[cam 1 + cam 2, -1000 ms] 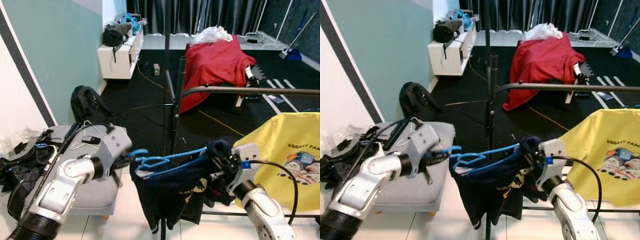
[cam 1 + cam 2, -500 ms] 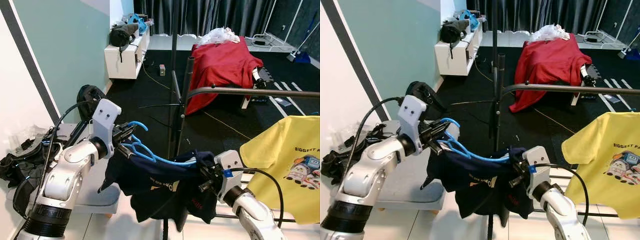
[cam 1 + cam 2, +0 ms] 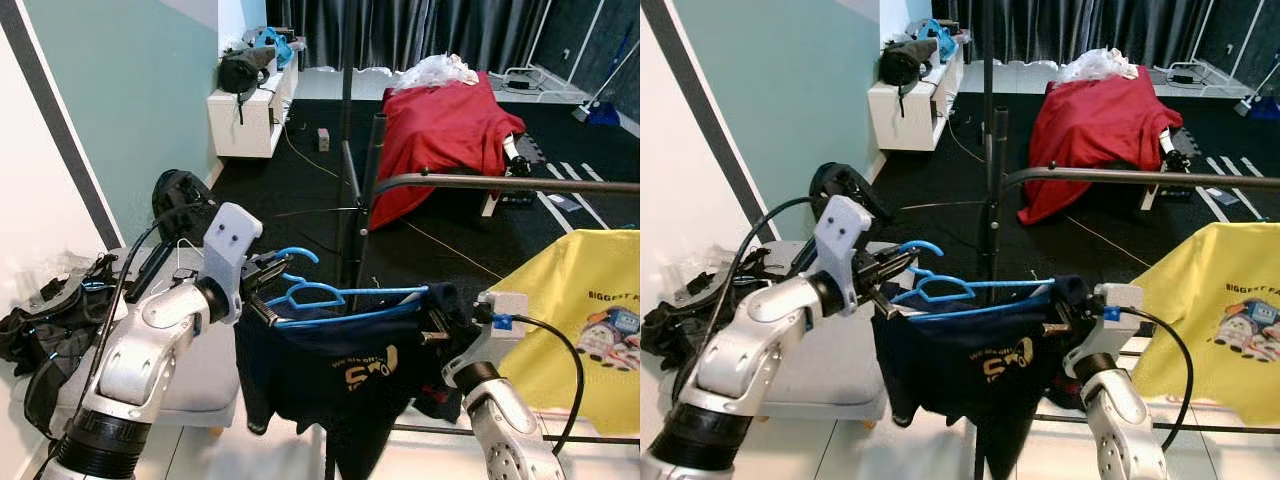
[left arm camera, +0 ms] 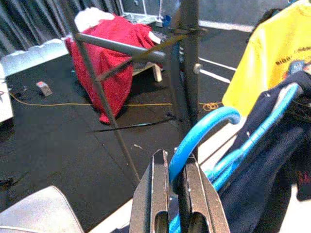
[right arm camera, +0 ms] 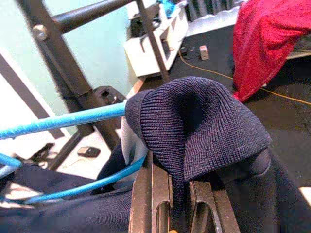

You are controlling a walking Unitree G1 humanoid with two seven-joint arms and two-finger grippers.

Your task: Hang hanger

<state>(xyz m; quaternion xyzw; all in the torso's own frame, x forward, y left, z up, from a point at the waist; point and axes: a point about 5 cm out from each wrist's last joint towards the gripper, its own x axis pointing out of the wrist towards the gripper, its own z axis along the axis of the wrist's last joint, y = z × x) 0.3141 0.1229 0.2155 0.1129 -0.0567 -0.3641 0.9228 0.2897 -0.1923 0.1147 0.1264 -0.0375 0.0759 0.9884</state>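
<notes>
The left gripper [image 4: 175, 180] sits at centre-left of the left eye view, its two black fingers pinched tight on the curved hook end of the bright blue plastic hanger [image 3: 330, 301]. In the left wrist view the hook arcs up out from between the finger pads, close in front of the dark metal upright of the clothes rack [image 3: 357, 215].

Across to the right gripper [image 5: 171, 213], low and right of centre in the eye views: its fingers are clamped on a fold of the dark navy T-shirt [image 3: 345, 385] at the hanger's far shoulder, the ribbed navy fabric bunched over the fingertips in the right wrist view.

The hanger hangs roughly level between the two grippers, in mid-frame, with the navy shirt draped below it and a yellow print showing on its chest. It is held in the air, below the rack's horizontal dark rail [image 3: 500, 183], not hooked on it.

Further out, at the right edge, a yellow printed T-shirt [image 3: 580, 320] hangs under that rail. In the lower left sits a grey padded stool [image 3: 830, 370] with a heap of dark bags and straps on it. Up at top centre, a red cloth [image 3: 440, 130] covers something on the black floor [image 3: 290, 200], and a white low cabinet [image 3: 240, 120] stands against the teal wall [image 3: 130, 90] at upper left.
</notes>
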